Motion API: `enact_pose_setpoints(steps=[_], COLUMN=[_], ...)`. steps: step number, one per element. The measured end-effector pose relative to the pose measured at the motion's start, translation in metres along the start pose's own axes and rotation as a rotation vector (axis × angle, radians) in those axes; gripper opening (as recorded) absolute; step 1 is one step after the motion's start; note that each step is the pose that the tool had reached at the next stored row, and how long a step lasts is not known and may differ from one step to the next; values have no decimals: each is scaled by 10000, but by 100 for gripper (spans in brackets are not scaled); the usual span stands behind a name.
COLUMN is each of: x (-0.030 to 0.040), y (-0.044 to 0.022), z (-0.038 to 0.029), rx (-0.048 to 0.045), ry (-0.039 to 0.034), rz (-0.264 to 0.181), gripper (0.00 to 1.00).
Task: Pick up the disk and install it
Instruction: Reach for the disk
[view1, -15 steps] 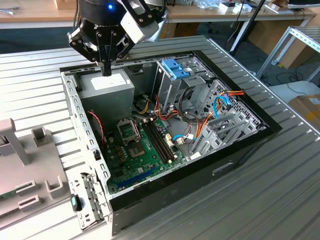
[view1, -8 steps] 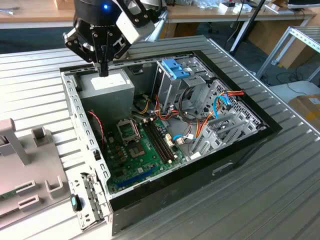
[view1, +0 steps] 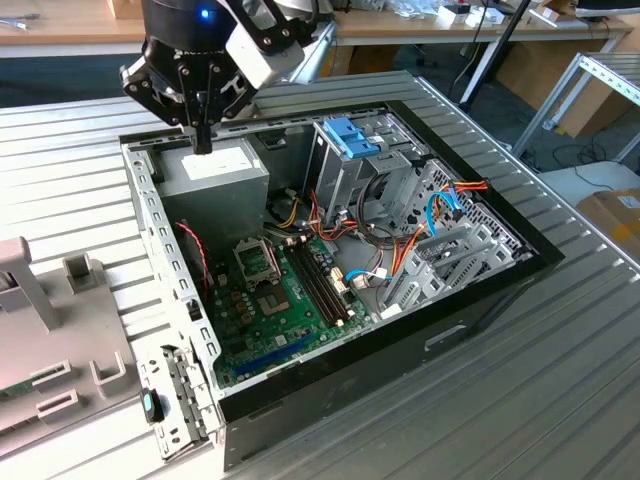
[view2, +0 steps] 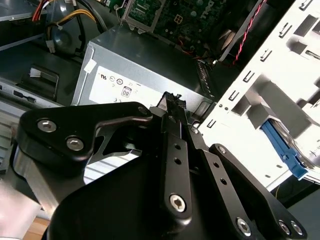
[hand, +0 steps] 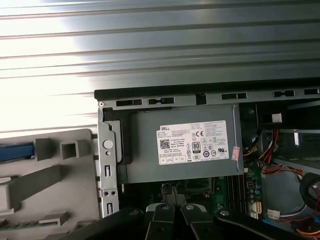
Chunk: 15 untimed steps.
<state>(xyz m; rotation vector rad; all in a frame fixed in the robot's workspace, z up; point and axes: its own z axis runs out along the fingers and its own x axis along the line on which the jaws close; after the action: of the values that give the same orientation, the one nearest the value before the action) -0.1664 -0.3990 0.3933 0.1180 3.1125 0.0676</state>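
The gripper (view1: 203, 143) is seen hanging over a far corner of the open computer case (view1: 480, 300). Its jaws are drawn fully together, the 2 black fingers (view2: 175, 150) pressed into 1 narrow tip with nothing held between them. That tip is poised above the grey power supply (view1: 215, 175); whether the casing is actually touched cannot be told. The disk (view2: 283, 150) is found outside the case, well apart from the tip. In the second wrist view its bright blue rail and a sliver of grey metal are caught tucked into a pale grey fixture (view2: 260, 95). In the first wrist view the disk is glimpsed as no more than a blue strip at the fixture's edge, but the power supply's white label (hand: 198, 142) is laid out square-on, with the ribbed metal worktop (hand: 150, 50) beyond it. The closure of the jaws is shown most plainly in the second wrist view, where the 2 fingers are seen meeting at the tip. The wider layout is given by the exterior view: the fixture is set on the worktop at the exterior view's left of the case. Inside the case, a green motherboard (view1: 270, 300), a metal drive cage (view1: 345, 170) topped by a blue tab (view1: 350, 135), and orange and blue cables (view1: 440, 215) are revealed.
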Motion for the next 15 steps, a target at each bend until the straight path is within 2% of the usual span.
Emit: enact_pose_setpoints(steps=[4,7,10,15], x=[67,77,192,273], y=[-5,-5,-14,-20], z=[-2,-2,-4,-5], rx=[0,0,0,0], ry=[0,0,0,0], rz=[0,0,1,0], gripper=[11,11,11,11])
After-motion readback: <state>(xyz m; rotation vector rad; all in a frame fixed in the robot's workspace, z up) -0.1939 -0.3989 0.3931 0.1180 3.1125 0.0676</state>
